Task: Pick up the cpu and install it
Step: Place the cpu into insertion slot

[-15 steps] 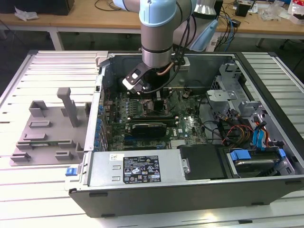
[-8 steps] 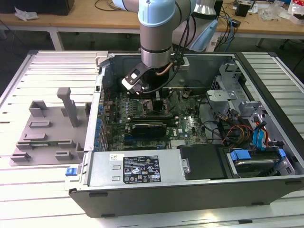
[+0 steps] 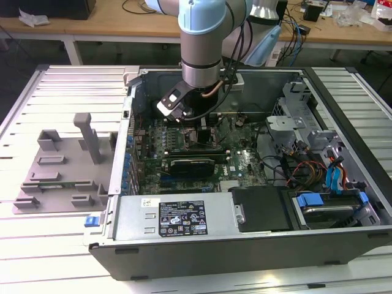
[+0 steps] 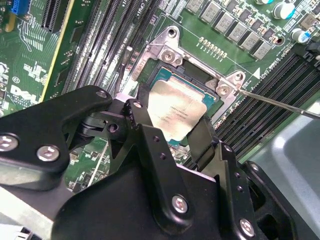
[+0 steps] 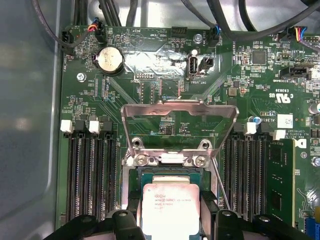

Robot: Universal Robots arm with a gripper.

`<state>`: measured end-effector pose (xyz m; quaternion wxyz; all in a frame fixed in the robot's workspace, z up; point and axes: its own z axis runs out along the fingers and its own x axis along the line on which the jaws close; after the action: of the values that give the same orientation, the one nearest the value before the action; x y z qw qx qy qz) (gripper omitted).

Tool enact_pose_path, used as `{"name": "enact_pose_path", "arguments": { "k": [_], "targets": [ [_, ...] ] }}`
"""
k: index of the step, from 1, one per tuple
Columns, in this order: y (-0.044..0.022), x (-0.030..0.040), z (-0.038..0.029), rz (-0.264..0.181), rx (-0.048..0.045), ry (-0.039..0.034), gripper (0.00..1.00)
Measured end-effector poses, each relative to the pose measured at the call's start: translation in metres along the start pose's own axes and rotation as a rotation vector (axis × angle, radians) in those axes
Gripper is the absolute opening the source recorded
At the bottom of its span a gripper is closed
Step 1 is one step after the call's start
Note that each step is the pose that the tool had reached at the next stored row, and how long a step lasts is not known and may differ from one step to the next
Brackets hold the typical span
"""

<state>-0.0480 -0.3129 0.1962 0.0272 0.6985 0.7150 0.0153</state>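
Note:
The cpu (image 4: 176,111), a small square chip with a silvery top plate, lies in the dark motherboard socket (image 4: 196,75), and both wrist views show it (image 5: 170,206). My gripper (image 4: 172,127) reaches down inside the open computer case (image 3: 257,245) and straddles the chip. One black finger (image 4: 142,127) rests against one edge and the other finger (image 4: 202,142) against the opposite edge. The socket's metal load frame (image 5: 179,111) stands flipped open behind the chip. In the exterior view the gripper (image 3: 197,125) hangs low over the motherboard.
Memory slots (image 5: 92,175) flank the socket on both sides. The thin socket lever (image 4: 280,102) sticks out sideways. A grey fixture tray (image 3: 61,165) with upright blocks sits at the exterior view's left. Drive cage and cables (image 3: 312,165) fill the case's right part.

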Motion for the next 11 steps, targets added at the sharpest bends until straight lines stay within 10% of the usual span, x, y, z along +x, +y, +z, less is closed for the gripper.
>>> {"name": "enact_pose_path", "arguments": {
  "k": [11],
  "targets": [
    [0.0008,0.0,0.0009,0.006,0.0001,-0.0004,0.55]
  ]
}}
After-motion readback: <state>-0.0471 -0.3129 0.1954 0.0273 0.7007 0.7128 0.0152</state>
